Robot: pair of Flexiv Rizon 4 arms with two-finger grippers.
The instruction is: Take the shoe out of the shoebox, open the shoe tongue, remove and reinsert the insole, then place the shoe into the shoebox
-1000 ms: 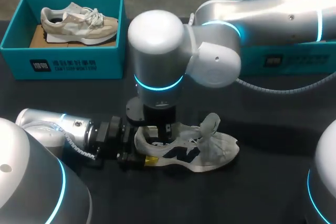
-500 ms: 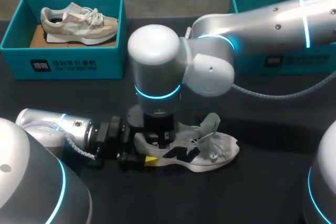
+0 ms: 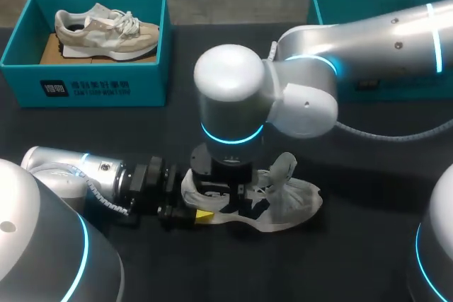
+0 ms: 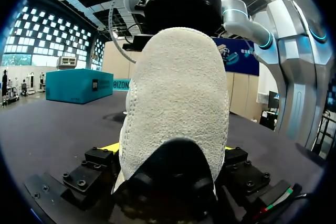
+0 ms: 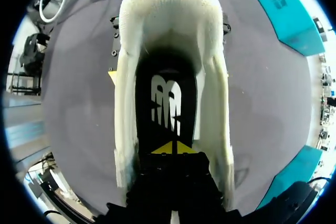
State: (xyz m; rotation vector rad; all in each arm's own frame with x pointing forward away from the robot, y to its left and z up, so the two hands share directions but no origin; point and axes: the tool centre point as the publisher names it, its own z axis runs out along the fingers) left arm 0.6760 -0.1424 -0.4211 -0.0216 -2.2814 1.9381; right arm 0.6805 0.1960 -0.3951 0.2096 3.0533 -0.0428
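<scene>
The left gripper [image 4: 169,153] is clamping the shoe [image 3: 287,203] heel at nine o'clock; the right gripper [image 5: 172,148], tips pressed together over the insole [image 5: 167,98], is probably needing to open and catch its rear edge

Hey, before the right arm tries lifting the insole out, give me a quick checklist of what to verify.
1. Shoe out on the table: ok.
2. Left end effector clamping the heel from both sides: ok.
3. Tongue lifted clear of the opening: ok.
4. Right end effector inside the shoe, over the insole: ok.
5. Insole actually pinched: cannot tell.
</scene>
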